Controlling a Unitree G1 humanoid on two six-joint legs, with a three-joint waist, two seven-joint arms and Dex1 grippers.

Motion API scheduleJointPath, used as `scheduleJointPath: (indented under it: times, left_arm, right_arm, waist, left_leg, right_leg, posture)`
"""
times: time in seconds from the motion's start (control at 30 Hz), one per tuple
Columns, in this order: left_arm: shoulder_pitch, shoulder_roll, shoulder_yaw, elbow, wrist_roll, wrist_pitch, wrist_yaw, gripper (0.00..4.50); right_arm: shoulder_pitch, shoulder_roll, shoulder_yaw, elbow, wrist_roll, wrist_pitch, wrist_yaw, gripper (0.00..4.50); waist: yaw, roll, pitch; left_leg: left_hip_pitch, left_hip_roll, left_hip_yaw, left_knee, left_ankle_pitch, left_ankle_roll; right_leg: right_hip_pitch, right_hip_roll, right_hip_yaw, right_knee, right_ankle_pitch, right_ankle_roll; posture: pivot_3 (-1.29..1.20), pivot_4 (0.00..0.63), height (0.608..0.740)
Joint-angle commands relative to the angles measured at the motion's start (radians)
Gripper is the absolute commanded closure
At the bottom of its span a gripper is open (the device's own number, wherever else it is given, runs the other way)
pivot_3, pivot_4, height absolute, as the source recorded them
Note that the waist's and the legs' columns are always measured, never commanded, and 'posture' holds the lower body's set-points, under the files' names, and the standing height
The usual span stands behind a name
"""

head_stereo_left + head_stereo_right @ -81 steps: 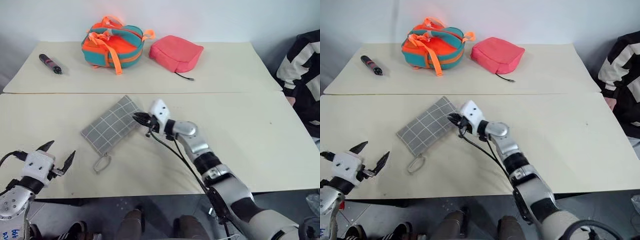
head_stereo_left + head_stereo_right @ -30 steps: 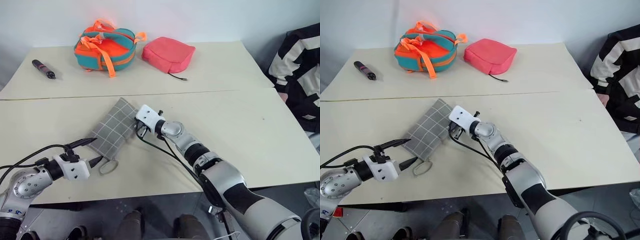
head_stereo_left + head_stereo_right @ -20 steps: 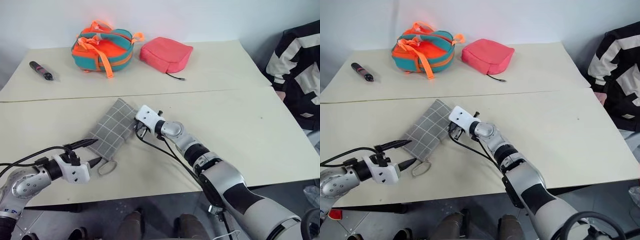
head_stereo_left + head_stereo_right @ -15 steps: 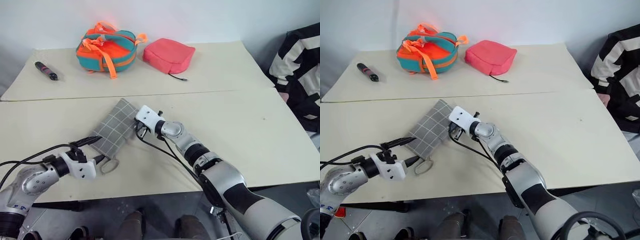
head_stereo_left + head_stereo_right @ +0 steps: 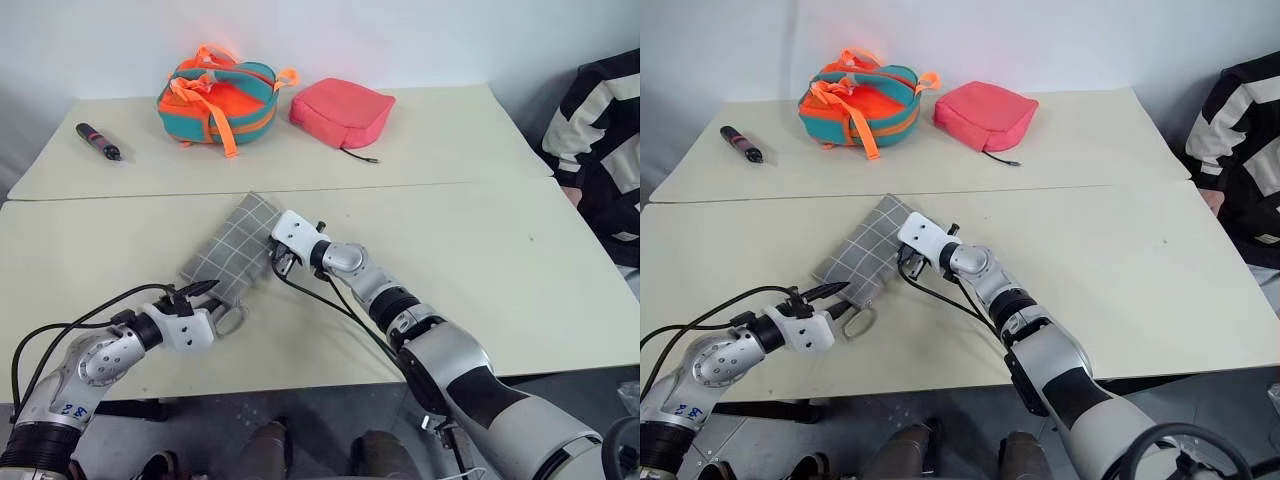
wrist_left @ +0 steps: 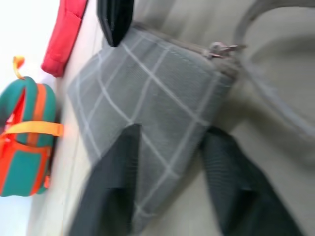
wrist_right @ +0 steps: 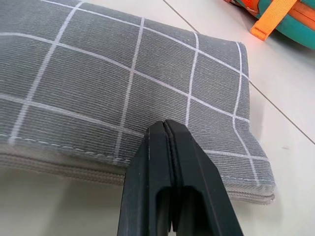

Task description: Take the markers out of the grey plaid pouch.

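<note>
The grey plaid pouch (image 5: 228, 255) lies flat and slanted on the near table, its zip closed. Its ring pull (image 5: 862, 322) rests on the table at the near end. My left gripper (image 5: 210, 300) comes in from the left, and its two fingers (image 6: 118, 182) are closing on the pouch's near corner beside the zip slider (image 6: 221, 49). My right gripper (image 5: 278, 262) is shut with nothing between its fingers (image 7: 165, 147). Their tips press down on the pouch's far right edge by the zip seam. The markers are hidden.
On the far table sit an orange-and-teal bag (image 5: 222, 95), a pink-red pouch (image 5: 342, 108) and a thick black pen with red markings (image 5: 100, 140). A seam (image 5: 480, 182) joins the two tables. A person's striped sleeve (image 5: 600, 130) shows at the right edge.
My left gripper moved in to the pouch's near corner, and its fingers went from wide open to partly closed at that corner. The right gripper moved down onto the pouch.
</note>
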Motion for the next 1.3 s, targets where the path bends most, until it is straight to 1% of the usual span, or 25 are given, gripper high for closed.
scheduleJointPath:
  times: [0.03, 0.07, 0.1, 0.3, 0.4, 0.43, 0.5, 0.53, 0.57, 0.63, 0.67, 0.7, 0.77, 0.83, 0.93, 1.0, 1.07, 1.13, 1.23, 1.3]
  left_arm:
    - [0.041, -0.020, -0.052, 0.035, 0.009, 0.046, -0.035, 4.13]
    - [0.042, -0.021, -0.052, 0.031, 0.008, 0.050, -0.036, 4.38]
    - [0.044, -0.022, -0.050, 0.029, 0.005, 0.051, -0.035, 4.45]
    - [0.050, -0.029, -0.028, 0.008, -0.036, 0.080, -0.042, 4.45]
    - [0.051, -0.024, -0.027, -0.004, -0.032, 0.074, -0.035, 4.45]
    - [0.053, -0.025, -0.024, -0.013, -0.034, 0.076, -0.034, 4.48]
    - [0.058, -0.028, -0.018, -0.034, -0.034, 0.086, -0.031, 4.50]
    - [0.061, -0.031, -0.015, -0.046, -0.034, 0.092, -0.028, 4.50]
    - [0.064, -0.032, -0.014, -0.059, -0.029, 0.094, -0.024, 4.50]
    - [0.069, -0.038, -0.012, -0.078, -0.026, 0.099, -0.020, 4.50]
    - [0.072, -0.042, -0.015, -0.095, -0.015, 0.104, -0.018, 4.50]
    - [0.071, -0.051, -0.017, -0.118, -0.004, 0.115, -0.011, 4.50]
    - [0.066, -0.068, -0.019, -0.155, 0.008, 0.138, -0.005, 4.50]
    - [0.059, -0.083, -0.022, -0.189, 0.015, 0.166, -0.009, 4.50]
    - [0.039, -0.099, -0.029, -0.240, 0.020, 0.198, -0.025, 4.50]
    - [0.030, -0.103, -0.033, -0.265, 0.020, 0.215, -0.036, 4.50]
    - [0.025, -0.107, -0.042, -0.292, 0.025, 0.224, -0.044, 4.50]
    - [0.023, -0.114, -0.046, -0.310, 0.015, 0.239, -0.055, 4.50]
    - [0.026, -0.117, -0.048, -0.319, 0.021, 0.245, -0.053, 4.50]
    - [0.026, -0.123, -0.043, -0.330, 0.013, 0.251, -0.052, 4.50]
  right_arm:
    - [-0.003, 0.003, -0.013, -0.022, 0.010, -0.013, 0.012, 4.50]
    - [-0.003, 0.003, -0.014, -0.022, 0.010, -0.014, 0.013, 4.50]
    - [-0.002, 0.003, -0.014, -0.026, 0.013, -0.018, 0.019, 4.50]
    - [0.015, -0.005, -0.013, -0.065, 0.021, -0.051, 0.063, 4.50]
    - [0.036, -0.007, -0.044, -0.108, 0.076, -0.034, 0.138, 4.50]
    - [0.054, -0.009, -0.062, -0.157, 0.120, -0.008, 0.202, 4.32]
    - [0.098, -0.010, -0.123, -0.309, 0.249, 0.132, 0.308, 3.92]
    - [0.124, -0.021, -0.140, -0.395, 0.293, 0.211, 0.342, 3.46]
    - [0.157, -0.037, -0.142, -0.487, 0.327, 0.301, 0.375, 3.25]
    - [0.215, -0.060, -0.132, -0.639, 0.377, 0.469, 0.418, 2.64]
    - [0.269, -0.087, -0.106, -0.765, 0.421, 0.613, 0.454, 2.25]
    - [0.332, -0.124, -0.069, -0.899, 0.455, 0.754, 0.476, 1.97]
    - [0.425, -0.173, -0.021, -1.099, 0.523, 0.965, 0.491, 1.29]
    - [0.490, -0.196, 0.001, -1.213, 0.578, 1.091, 0.483, 1.29]
    - [0.552, -0.208, 0.050, -1.264, 0.570, 1.144, 0.447, 1.29]
    - [0.560, -0.180, 0.035, -1.274, 0.592, 1.179, 0.408, 1.29]
    - [0.544, -0.110, -0.006, -1.264, 0.630, 1.223, 0.345, 1.29]
    - [0.531, -0.081, -0.012, -1.251, 0.634, 1.231, 0.309, 1.29]
    - [0.520, -0.077, 0.003, -1.217, 0.604, 1.187, 0.285, 1.29]
    - [0.520, -0.090, 0.024, -1.204, 0.599, 1.174, 0.298, 1.29]
  waist:
    - [0.000, 0.003, -0.001]
    - [0.000, 0.004, -0.002]
    - [-0.001, 0.005, -0.003]
    - [-0.001, 0.006, -0.003]
    - [-0.002, 0.006, -0.003]
    - [-0.002, 0.006, -0.003]
    - [-0.001, 0.006, -0.004]
    - [-0.001, 0.006, -0.004]
    - [0.000, 0.006, -0.004]
    - [0.002, 0.005, -0.004]
    - [0.002, 0.004, -0.005]
    - [0.004, 0.003, -0.005]
    - [0.007, 0.002, -0.006]
    - [0.006, 0.002, -0.006]
    - [0.004, 0.002, -0.006]
    - [0.003, 0.001, -0.006]
    - [0.001, 0.000, -0.006]
    - [0.002, -0.001, -0.006]
    - [0.002, -0.002, -0.006]
    - [0.003, -0.003, -0.006]
  left_leg:
    - [0.000, 0.000, 0.000, 0.000, 0.000, 0.000]
    - [0.000, 0.000, 0.000, 0.000, 0.000, 0.000]
    - [0.000, 0.000, 0.000, 0.000, 0.000, 0.000]
    - [0.000, 0.000, 0.000, 0.000, 0.000, 0.001]
    - [0.000, 0.000, 0.001, 0.000, 0.000, 0.001]
    - [0.000, 0.000, 0.001, 0.000, 0.000, 0.001]
    - [0.000, 0.000, 0.001, 0.000, 0.000, 0.001]
    - [-0.001, 0.000, 0.001, 0.000, 0.000, 0.001]
    - [-0.002, 0.000, 0.001, 0.000, 0.000, 0.002]
    - [-0.006, 0.000, 0.000, 0.001, 0.001, 0.002]
    - [-0.007, 0.000, 0.000, 0.001, 0.001, 0.002]
    - [-0.007, 0.000, 0.001, 0.001, 0.001, 0.002]
    - [-0.008, 0.000, 0.000, 0.001, 0.000, 0.002]
    - [-0.009, -0.001, 0.001, 0.001, -0.003, -0.002]
    - [-0.010, 0.000, 0.002, 0.001, -0.003, -0.003]
    - [-0.010, 0.000, 0.003, 0.001, -0.003, -0.003]
    - [-0.010, 0.000, 0.004, 0.001, -0.002, -0.003]
    - [-0.010, 0.001, 0.004, 0.001, -0.002, -0.004]
    - [-0.010, 0.001, 0.004, 0.001, -0.002, -0.004]
    - [-0.010, 0.001, 0.004, 0.001, -0.003, -0.004]
  right_leg:
    - [0.000, 0.000, 0.000, 0.000, 0.000, 0.000]
    - [0.000, 0.000, 0.000, 0.000, 0.000, 0.000]
    - [0.000, 0.000, 0.000, 0.000, 0.000, 0.000]
    - [0.000, 0.000, 0.000, -0.001, 0.000, 0.000]
    - [0.000, 0.000, 0.000, -0.002, 0.000, 0.000]
    - [0.000, 0.000, 0.000, -0.002, 0.000, 0.000]
    - [0.001, 0.000, 0.000, -0.002, 0.000, 0.000]
    - [0.001, 0.000, 0.000, -0.003, 0.000, 0.000]
    - [0.002, 0.000, 0.000, -0.003, 0.000, 0.001]
    - [0.001, 0.000, 0.000, -0.003, 0.001, 0.001]
    - [0.001, 0.000, 0.000, -0.004, 0.001, 0.002]
    - [0.001, 0.000, 0.000, -0.004, 0.001, 0.002]
    - [0.001, -0.001, 0.000, -0.008, 0.001, 0.002]
    - [0.002, -0.001, 0.000, -0.012, 0.002, 0.003]
    - [0.001, -0.001, 0.000, -0.012, 0.002, 0.003]
    - [0.001, 0.000, 0.000, -0.012, 0.002, 0.003]
    - [0.001, 0.000, 0.001, -0.012, 0.002, 0.004]
    - [0.001, 0.002, 0.001, -0.012, 0.002, 0.003]
    - [0.000, 0.002, 0.000, -0.013, 0.003, 0.003]
    - [0.000, 0.002, 0.000, -0.013, 0.003, 0.003]
  posture:
    - [0.00, 0.150, 0.740]
    - [0.00, 0.150, 0.740]
    - [0.00, 0.150, 0.740]
    - [0.00, 0.150, 0.740]
    - [0.00, 0.150, 0.740]
    - [0.00, 0.150, 0.740]
    - [0.00, 0.150, 0.740]
    - [0.00, 0.150, 0.740]
    - [0.00, 0.150, 0.740]
    - [0.00, 0.150, 0.740]
    - [0.00, 0.150, 0.740]
    - [0.00, 0.150, 0.740]
    - [0.00, 0.150, 0.740]
    - [0.00, 0.150, 0.740]
    - [0.00, 0.150, 0.740]
    - [0.00, 0.150, 0.740]
    - [0.00, 0.150, 0.740]
    - [0.00, 0.150, 0.740]
    - [0.00, 0.150, 0.740]
    - [0.00, 0.150, 0.740]
